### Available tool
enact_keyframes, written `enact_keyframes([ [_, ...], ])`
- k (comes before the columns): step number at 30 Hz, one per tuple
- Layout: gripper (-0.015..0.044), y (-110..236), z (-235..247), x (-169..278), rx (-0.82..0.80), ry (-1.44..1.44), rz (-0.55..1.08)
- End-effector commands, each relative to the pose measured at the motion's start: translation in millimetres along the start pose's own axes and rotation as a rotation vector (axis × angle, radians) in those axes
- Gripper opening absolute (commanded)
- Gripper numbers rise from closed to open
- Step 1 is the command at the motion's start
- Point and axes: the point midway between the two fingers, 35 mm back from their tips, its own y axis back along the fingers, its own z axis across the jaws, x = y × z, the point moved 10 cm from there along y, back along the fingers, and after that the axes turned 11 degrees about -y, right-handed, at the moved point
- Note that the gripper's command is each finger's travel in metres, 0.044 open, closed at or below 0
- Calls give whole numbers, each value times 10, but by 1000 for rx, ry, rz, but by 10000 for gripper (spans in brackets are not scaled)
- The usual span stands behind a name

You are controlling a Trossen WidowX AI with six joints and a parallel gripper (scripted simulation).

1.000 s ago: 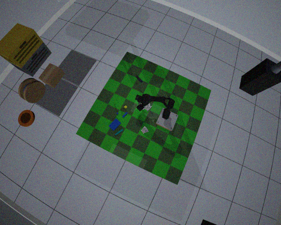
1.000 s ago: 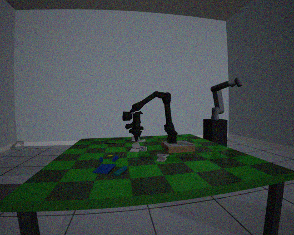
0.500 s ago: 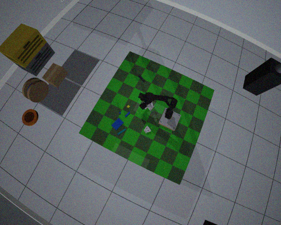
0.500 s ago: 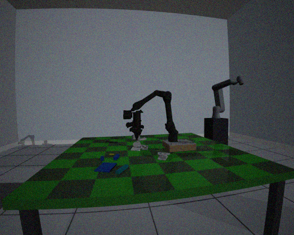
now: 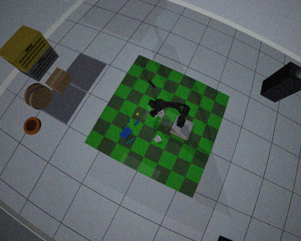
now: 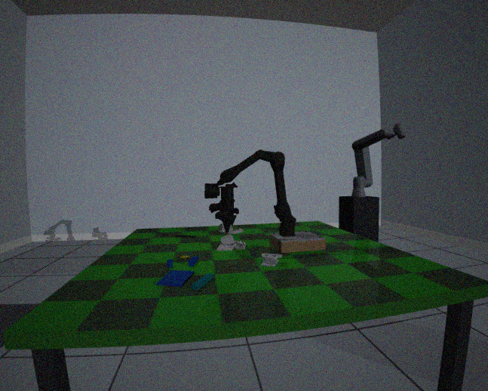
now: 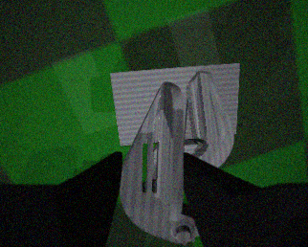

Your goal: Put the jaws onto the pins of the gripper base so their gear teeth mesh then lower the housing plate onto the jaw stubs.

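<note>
My gripper is shut on a grey slotted jaw, its pointed end facing up in the wrist view. It holds the jaw above the table. The pale, ribbed gripper base lies below and beyond the fingers, also seen in the exterior view. The other grey jaw lies over the right part of the base. Whether it sits on a pin, and whether any teeth mesh, I cannot tell. The grey housing plate appears to lie apart, toward the exterior view.
On the checkered table lie a blue block, a teal bar, a small blue bar, a yellow piece and a dark piece. The arm's mounting block stands to the right.
</note>
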Motion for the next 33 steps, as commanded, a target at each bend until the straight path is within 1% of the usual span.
enact_keyframes([
  [1, 134, 2, 0, 1, -1, 4, 2],
  [13, 134, -9, -1, -2, -1, 4, 2],
  [33, 134, -337, 4, -8, -1, 4, 2],
])
